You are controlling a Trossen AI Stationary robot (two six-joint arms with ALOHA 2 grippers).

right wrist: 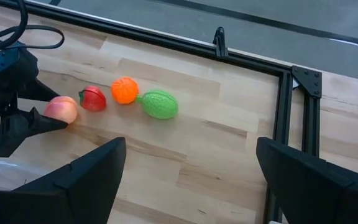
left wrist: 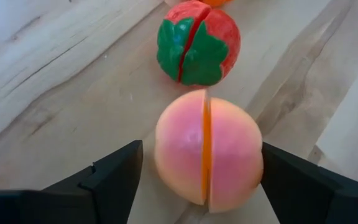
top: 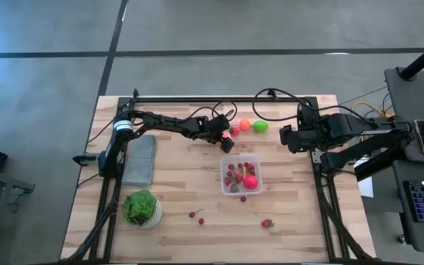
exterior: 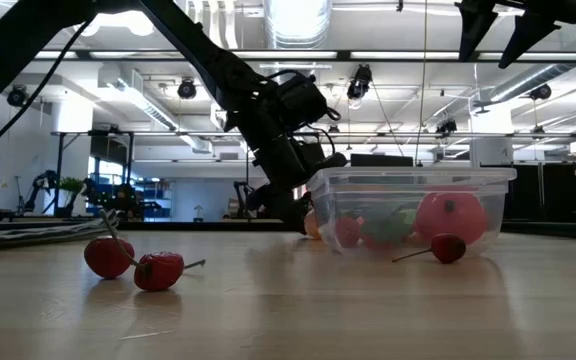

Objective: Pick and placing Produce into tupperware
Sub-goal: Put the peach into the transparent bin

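My left gripper (left wrist: pixel 199 167) is open and low over the table, one finger on each side of a peach-pink toy fruit (left wrist: pixel 207 152). Just beyond it lie a red fruit with a green leaf cap (left wrist: pixel 197 43), an orange one (right wrist: pixel 125 89) and a bright green one (right wrist: pixel 159 103), all in a row on the wood. The clear tupperware (top: pixel 241 174) stands nearer the table's front edge and holds red pieces and berries. My right gripper (right wrist: pixel 188 180) is open and hovers over the table's right side, touching nothing. My left gripper's fingers slant steeply down, from the table's left, on either side of the peach-pink fruit, which rests on the table. One finger (left wrist: pixel 291 180) lies right at the fruit's side and the other (left wrist: pixel 120 174) stands a little off. I cannot tell whether either touches it.
A flat grey slab (top: pixel 140 158) lies at the left, and a leafy green head in a white bowl (top: pixel 142 208) sits near the front left. Loose red berries (top: pixel 195 215) (top: pixel 267 223) lie before the tupperware. A black metal frame (right wrist: pixel 291 118) rims the table.
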